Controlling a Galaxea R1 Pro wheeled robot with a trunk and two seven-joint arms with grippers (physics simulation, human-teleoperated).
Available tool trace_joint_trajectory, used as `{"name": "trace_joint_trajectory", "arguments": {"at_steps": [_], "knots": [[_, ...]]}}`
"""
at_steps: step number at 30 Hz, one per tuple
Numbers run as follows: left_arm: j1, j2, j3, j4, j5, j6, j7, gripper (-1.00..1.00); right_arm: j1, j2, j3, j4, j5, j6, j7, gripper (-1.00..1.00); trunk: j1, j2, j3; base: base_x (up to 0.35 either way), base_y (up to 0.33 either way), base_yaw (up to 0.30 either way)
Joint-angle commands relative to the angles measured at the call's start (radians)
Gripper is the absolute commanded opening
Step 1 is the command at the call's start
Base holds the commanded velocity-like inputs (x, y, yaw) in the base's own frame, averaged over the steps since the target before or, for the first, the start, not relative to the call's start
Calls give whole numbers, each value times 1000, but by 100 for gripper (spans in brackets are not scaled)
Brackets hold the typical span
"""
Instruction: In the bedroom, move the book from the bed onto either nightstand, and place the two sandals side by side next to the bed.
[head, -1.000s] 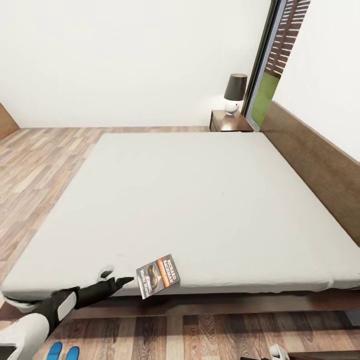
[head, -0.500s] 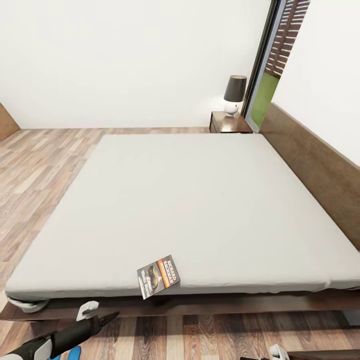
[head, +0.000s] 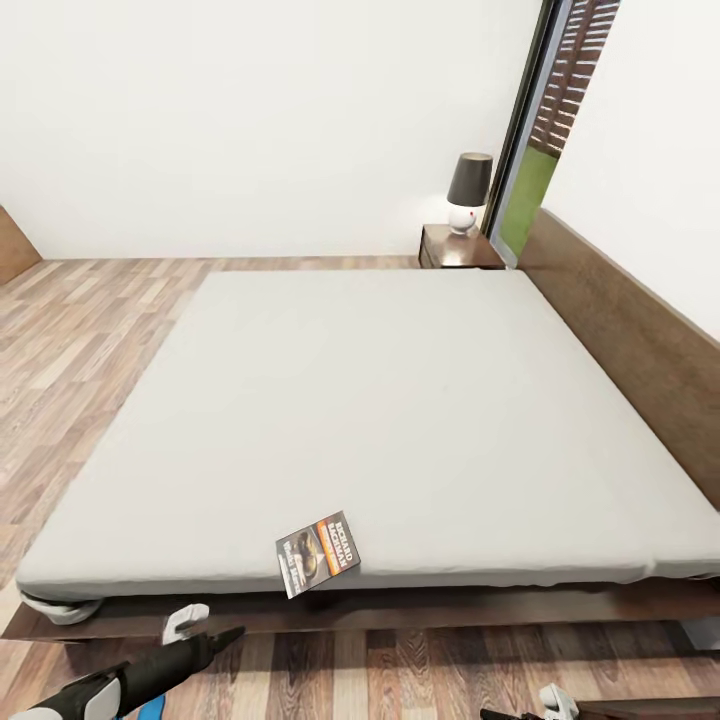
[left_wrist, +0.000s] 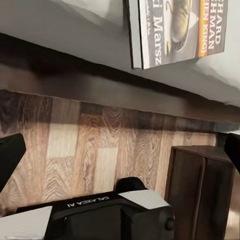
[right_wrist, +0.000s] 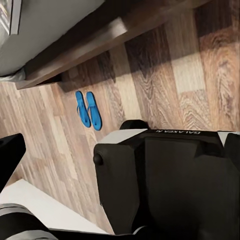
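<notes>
Book (head: 318, 553) lies flat at the near edge of the bed (head: 380, 400), one corner hanging over the mattress lip, which leaves an exposed edge to pinch. The left claw (head: 215, 632) hangs low in front of the dark bed frame, below and to the left of the book, fingers spread apart and empty, likely lined up for a reach upward. The right claw (head: 535, 706) sits at the bottom edge of the head view; I cannot tell whether it is open. Both sandals (right_wrist: 88, 110) lie side by side on the plank floor beside the bed. A nightstand (head: 458, 246) carrying a lamp (head: 468, 190) stands far across the bed.
</notes>
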Motion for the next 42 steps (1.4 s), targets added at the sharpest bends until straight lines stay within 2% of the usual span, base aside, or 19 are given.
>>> {"name": "trace_joint_trajectory", "arguments": {"at_steps": [1, 2, 4, 18, 30, 42], "knots": [[-1, -5, -5, 0, 9, 4, 9, 100, 0, 0, 0, 1, -8, 7, 3, 100, -4, 7, 2, 0, 0, 0], [-1, -15, -5, -1, 9, 4, 37, 100, 0, 0, 0, 1, -8, 5, 3, 100, -8, 14, 6, 0, 0, 0], [-1, -19, -5, -1, 9, 3, 50, 100, 0, 0, 0, 1, -8, 5, 3, 100, -15, 28, 12, 0, 0, 0], [-1, -21, -5, -1, 9, 3, 52, 100, 0, 1, 0, 1, -8, 5, 2, 100, -69, 126, 56, 0, 0, 0], [-1, -21, -5, 0, 9, 3, 52, 100, 0, 2, 0, 1, -8, 5, 3, 100, -69, 126, 56, 0, 0, 7], [0, -21, -5, -1, 9, 3, 52, 100, 0, 6, 0, 1, -8, 4, 3, 100, -69, 126, 48, 0, 0, 127]]}}
